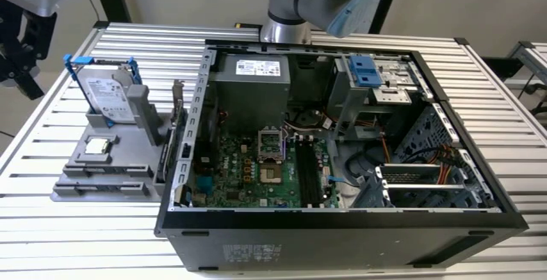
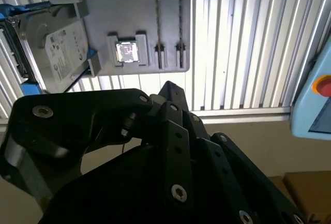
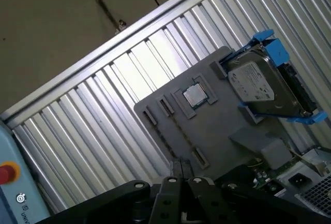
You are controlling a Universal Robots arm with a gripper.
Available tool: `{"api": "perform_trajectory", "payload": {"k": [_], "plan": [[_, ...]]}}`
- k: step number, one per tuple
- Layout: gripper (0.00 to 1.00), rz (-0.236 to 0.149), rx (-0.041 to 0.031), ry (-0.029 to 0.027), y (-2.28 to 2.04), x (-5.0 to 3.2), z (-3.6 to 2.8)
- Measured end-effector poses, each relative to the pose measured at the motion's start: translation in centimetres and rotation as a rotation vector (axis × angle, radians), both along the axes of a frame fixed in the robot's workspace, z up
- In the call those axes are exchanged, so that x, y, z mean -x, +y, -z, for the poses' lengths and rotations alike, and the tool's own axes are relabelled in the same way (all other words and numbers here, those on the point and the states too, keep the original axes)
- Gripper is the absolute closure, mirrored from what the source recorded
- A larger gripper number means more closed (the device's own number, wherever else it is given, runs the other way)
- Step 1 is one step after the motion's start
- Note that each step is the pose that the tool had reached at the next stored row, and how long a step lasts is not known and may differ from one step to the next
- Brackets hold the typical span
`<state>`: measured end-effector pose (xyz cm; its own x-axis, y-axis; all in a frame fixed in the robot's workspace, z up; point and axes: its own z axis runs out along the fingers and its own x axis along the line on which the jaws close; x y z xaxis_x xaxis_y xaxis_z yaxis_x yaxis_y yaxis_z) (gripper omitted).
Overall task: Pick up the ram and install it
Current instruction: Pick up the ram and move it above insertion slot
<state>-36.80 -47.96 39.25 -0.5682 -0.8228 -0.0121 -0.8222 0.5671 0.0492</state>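
Claw [image 3: 181,165]: pressed together, nothing pinched — hung above the counter's [image 1: 86,241] edge at the exterior view's left, well apart from the computer case [image 1: 342,229].
Ram: cannot tell where it lay.
Tray [image 1: 111,189]: grey, on the counter just beside the open case, on the exterior view's left.
Hard drive [image 1: 107,97]: blue-framed, upright at the tray's far end.
Chip [image 1: 100,145]: small, square, silver — mid-tray.

Glare whitens the slatted table [image 2: 243,38] [image 3: 129,74] in both wrist views; the computer case [image 1: 342,238] sits dimmer.
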Motion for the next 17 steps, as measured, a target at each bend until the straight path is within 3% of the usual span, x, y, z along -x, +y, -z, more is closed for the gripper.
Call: {"api": "perform_trajectory", "payload": {"k": [3, 4, 7, 8, 14, 17], "plan": [[1.0, -0.011, 0.0, -0.0003, 0.0, 0.0, 0.0], [1.0, -0.019, 0.0, -0.0046, 0.0, 0.0, 0.0], [1.0, -0.041, 0.0003, -0.0378, 0.0, 0.0, 0.01], [1.0, -0.051, 0.0003, -0.046, 0.0, 0.0, 0.02], [1.0, -0.155, -0.0023, -0.0474, 0.0, 0.0, 0.04], [1.0, -0.204, -0.007, -0.0473, 0.0, 0.0, 0.02]]}}
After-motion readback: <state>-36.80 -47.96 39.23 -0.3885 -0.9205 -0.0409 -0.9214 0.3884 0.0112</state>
